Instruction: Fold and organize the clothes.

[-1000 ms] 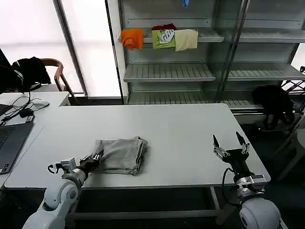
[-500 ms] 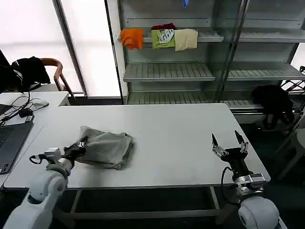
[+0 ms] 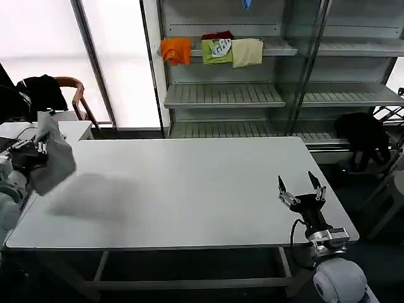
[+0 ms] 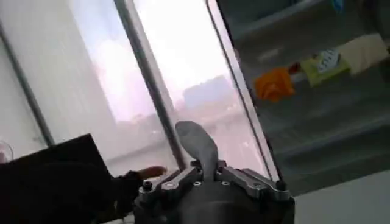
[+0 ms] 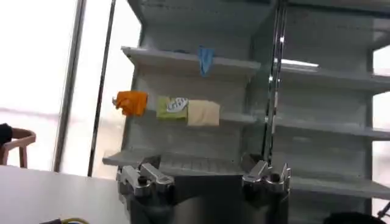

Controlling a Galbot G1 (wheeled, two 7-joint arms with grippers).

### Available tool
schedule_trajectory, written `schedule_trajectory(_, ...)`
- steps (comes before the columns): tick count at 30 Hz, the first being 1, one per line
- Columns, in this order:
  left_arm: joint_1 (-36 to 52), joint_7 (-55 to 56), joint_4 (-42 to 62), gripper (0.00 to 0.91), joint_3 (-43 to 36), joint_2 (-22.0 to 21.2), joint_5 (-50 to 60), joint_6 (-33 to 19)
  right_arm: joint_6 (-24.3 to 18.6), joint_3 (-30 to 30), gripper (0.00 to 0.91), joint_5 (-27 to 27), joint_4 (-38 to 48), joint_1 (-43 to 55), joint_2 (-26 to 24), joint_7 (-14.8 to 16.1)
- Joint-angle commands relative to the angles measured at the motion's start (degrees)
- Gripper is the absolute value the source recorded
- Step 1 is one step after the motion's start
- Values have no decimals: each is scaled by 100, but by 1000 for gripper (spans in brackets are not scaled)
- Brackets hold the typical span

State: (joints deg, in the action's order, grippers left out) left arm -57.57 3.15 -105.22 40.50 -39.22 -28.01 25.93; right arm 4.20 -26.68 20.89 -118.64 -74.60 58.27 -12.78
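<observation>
White table [image 3: 208, 189] bare of cloth now; half a second back the bundle lay near its left front edge. Folded grey shirt [image 3: 53, 158] lifted off past the left edge, clamped in the left gripper [image 3: 28, 151]. Carrying-away step, apparently; next calls for a place to set it down. Right gripper [image 3: 300, 189] parked by the right front corner, jaws apart.

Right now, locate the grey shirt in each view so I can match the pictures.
Head view: the folded grey shirt hangs in the left gripper, lifted off the table's far left edge.
Left wrist view: a flap of the shirt sticks up between the closed fingers.
Right wrist view: not in it.
Shared landmark: the orange garment on the shelf.
</observation>
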Motion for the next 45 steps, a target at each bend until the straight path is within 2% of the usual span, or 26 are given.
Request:
schedule_trajectory(1,-243,203,529,0,-2297,-1304,2317,-317,-13,-47,907,9,-34,-17,9,1)
schedule_trajectory(5,-456,900,611,10,-3129,-2171,2545,-209,-23,-120,907,32,-6,-66,-29,2)
schedule_trajectory(8,-388,1211,113,20,-3405,-2373,2456,78,-28,-120,907,38,10,-58,-28,2)
schedule_trajectory(10,-274,1380,-165,30,-3502,-2325,2217,285,-28,-108,907,38,15,-48,-31,4)
schedule_trajectory(11,-180,1492,-349,71,-3554,-2277,1944,523,-28,-100,907,37,17,-40,-32,5)
schedule_trajectory(12,-129,1578,-424,222,-3588,-2246,1851,613,-30,-85,907,36,22,-25,-23,4)
schedule_trajectory(13,-82,1694,-495,655,-3645,-2219,1745,722,-29,-72,907,33,26,-11,-13,2)
schedule_trajectory(14,-11,1776,-558,907,-3716,-2169,1654,714,-28,-57,907,29,29,0,1,3)
schedule_trajectory(18,51,2092,-789,907,-4013,-2207,1378,709,-30,-25,907,18,40,6,15,5)
schedule_trajectory(22,137,2249,-954,907,-4199,-2309,1720,706,-10,2,907,-3,26,28,19,2)
schedule_trajectory(27,142,2195,-1400,907,-4076,-2121,1827,630,4,21,907,-8,30,47,28,6)
schedule_trajectory(33,-11,1981,-1560,907,-3280,-1814,1882,613,105,194,907,-13,43,170,65,24)
schedule_trajectory(36,-412,1847,-1356,907,-2797,-1664,2173,549,164,328,907,9,74,299,38,37)
schedule_trajectory(39,-892,1492,-1049,907,-2105,-1664,1998,257,337,600,907,103,95,517,79,36)
schedule_trajectory(42,-1137,1218,-1135,907,-1518,-1787,1290,64,824,891,907,411,60,771,224,46)
schedule_trajectory(45,-1119,1065,-1563,907,-1132,-1872,793,99,1284,1231,907,943,26,1131,437,119)
